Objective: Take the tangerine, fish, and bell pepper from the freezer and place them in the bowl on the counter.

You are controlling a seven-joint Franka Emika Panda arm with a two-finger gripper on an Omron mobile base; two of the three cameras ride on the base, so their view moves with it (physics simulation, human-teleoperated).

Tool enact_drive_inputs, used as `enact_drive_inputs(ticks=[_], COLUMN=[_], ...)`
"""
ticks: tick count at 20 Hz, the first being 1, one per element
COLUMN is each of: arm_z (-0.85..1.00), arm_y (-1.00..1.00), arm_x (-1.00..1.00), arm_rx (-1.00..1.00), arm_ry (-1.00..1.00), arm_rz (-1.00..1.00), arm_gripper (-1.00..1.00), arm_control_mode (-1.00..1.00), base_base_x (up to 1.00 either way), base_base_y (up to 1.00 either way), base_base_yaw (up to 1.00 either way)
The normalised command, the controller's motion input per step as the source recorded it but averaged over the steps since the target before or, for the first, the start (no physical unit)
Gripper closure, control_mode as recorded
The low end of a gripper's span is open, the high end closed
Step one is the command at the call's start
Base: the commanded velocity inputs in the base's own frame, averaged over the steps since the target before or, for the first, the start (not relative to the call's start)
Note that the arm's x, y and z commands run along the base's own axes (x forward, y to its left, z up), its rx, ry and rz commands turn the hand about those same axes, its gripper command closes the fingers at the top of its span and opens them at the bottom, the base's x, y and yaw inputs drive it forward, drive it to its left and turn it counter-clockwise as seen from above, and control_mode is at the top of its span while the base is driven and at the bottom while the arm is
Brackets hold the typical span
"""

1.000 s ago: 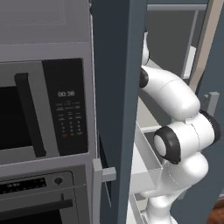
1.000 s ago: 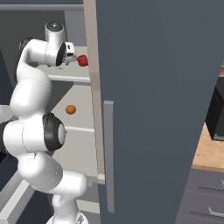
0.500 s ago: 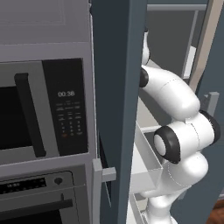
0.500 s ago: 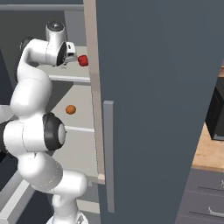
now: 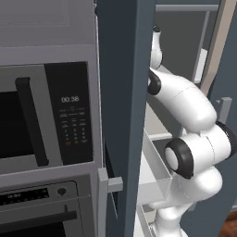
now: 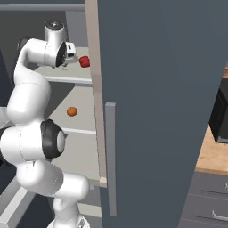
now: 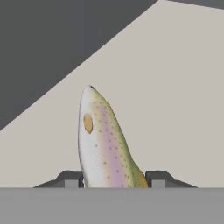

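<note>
1. Your gripper [image 7: 113, 178] has closed around the fish [image 7: 104, 144]: in the hand view its two dark fingertips [image 7: 70, 178] sit tight against either flank of the pale, speckled body, whose head points away from the hand over a pale grey shelf [image 7: 183, 96].
2. From the right base view you see the arm reaching up to the upper shelf inside the freezer [image 6: 156, 89], with the red bell pepper [image 6: 84, 61] just beside the hand on that shelf.
3. The tangerine [image 6: 72, 111] lies one shelf lower, well apart from the hand.
4. The only writing you can read is the microwave [image 5: 46, 115] clock, showing "00:38" above a dim keypad; the keypad's marks are too small to read.
5. Around you: the dark blue-grey freezer door stands open, a black-fronted oven [image 5: 41, 213] sits below the microwave, and a strip of orange counter [image 6: 213, 156] over grey drawers shows at far right.
</note>
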Motion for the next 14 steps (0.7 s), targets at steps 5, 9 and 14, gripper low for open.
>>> enact_drive_inputs(ticks=[5,9,14], arm_z=[0.24,0.03,0.00], arm_y=[-0.28,-0.34,-0.22], arm_x=[-0.58,-0.70,-0.50], arm_rx=[0.00,0.00,0.00], arm_ry=[-0.01,0.00,-0.03], arm_rz=[-0.02,-0.08,-0.10], arm_gripper=[1.00,1.00,1.00], arm_control_mode=[-1.00,-1.00,-1.00], base_base_x=[0.00,0.00,0.00], base_base_y=[0.00,0.00,0.00], base_base_yaw=[0.00,0.00,0.00])
